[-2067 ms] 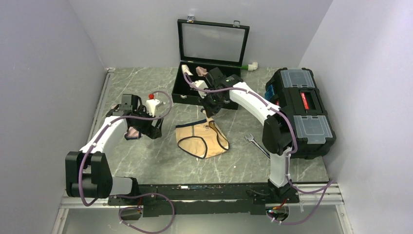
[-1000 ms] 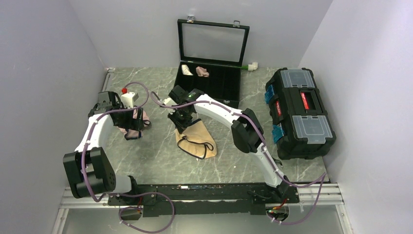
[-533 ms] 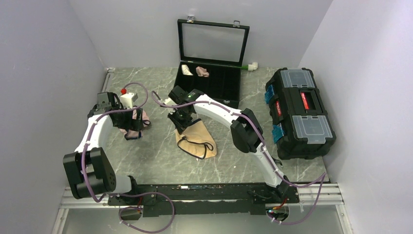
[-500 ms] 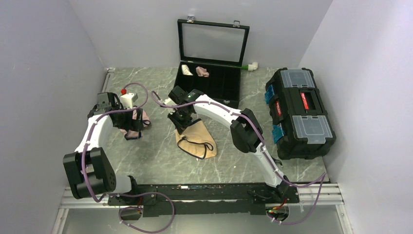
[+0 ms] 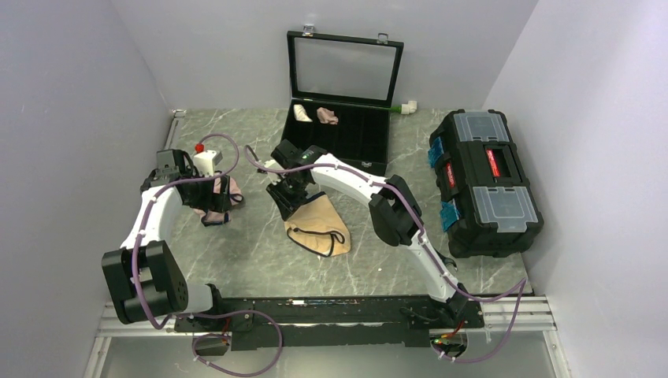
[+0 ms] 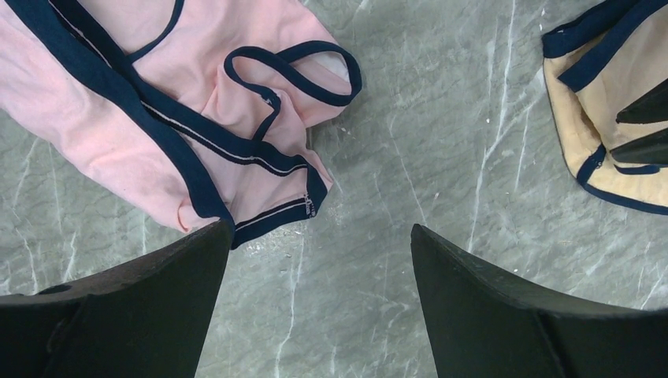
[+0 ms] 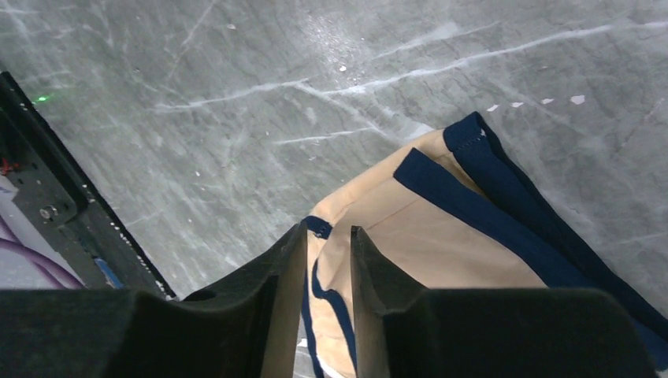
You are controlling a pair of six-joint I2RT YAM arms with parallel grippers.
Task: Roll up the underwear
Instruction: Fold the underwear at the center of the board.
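You see the tan-beige fabric underwear with dark navy edging [image 5: 317, 228] lying folded over on the grey marbled table [image 5: 260, 260]. It sits in front of the open black case with a clear lid [image 5: 344, 102], toward the arms' bases and slightly left of the case's middle. The right gripper [image 5: 287, 197] is down at the left edge of the garment. In the right wrist view its two black fingers [image 7: 276, 276] stand a narrow gap apart, with a navy-edged corner of the tan fabric showing in that gap. You cannot tell whether they pinch the cloth or merely straddle it. The left gripper [image 5: 211, 201] hovers farther left of the case, spread wide and holding nothing, above crumpled pink underwear with dark navy edging [image 6: 118, 134]. A small cream fabric roll [image 5: 301, 113] and a small pink fabric roll [image 5: 325, 116] lie side by side at the far left end inside the case.
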